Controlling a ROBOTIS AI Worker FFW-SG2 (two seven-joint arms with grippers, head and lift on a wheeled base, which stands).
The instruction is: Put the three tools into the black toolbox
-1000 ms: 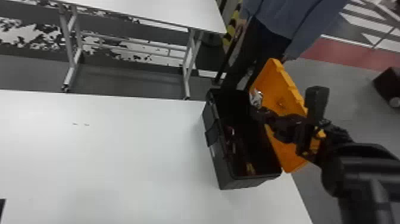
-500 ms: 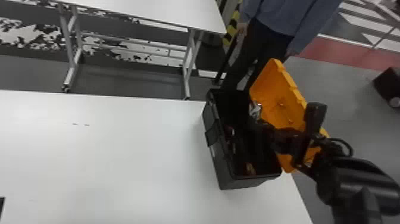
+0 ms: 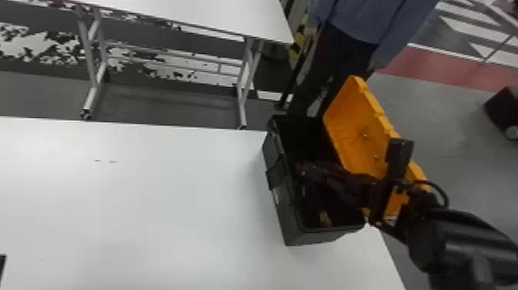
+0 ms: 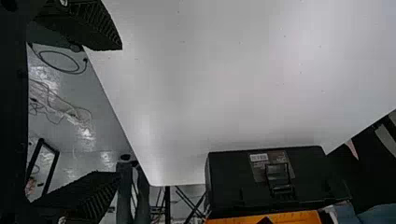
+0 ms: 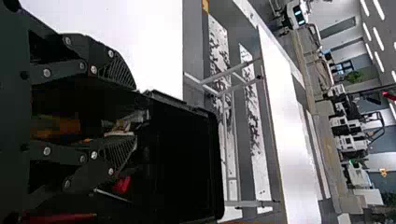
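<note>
Two partly open jaws on right gripper (image 5: 131, 113), inside black rectangular plastic toolbox (image 3: 289, 216); silvery metal tool (image 5: 122, 126) seemingly between. Probably back out, without dragging.

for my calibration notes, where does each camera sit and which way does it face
Head view: on the head, facing forward and down at the white table and black toolbox; right arm shows.
Left wrist view: left wrist, facing across the table to the toolbox; left end effector shows, open.
Right wrist view: right wrist, facing into the toolbox and beyond; right end effector shows.
First two share the orange lid.
</note>
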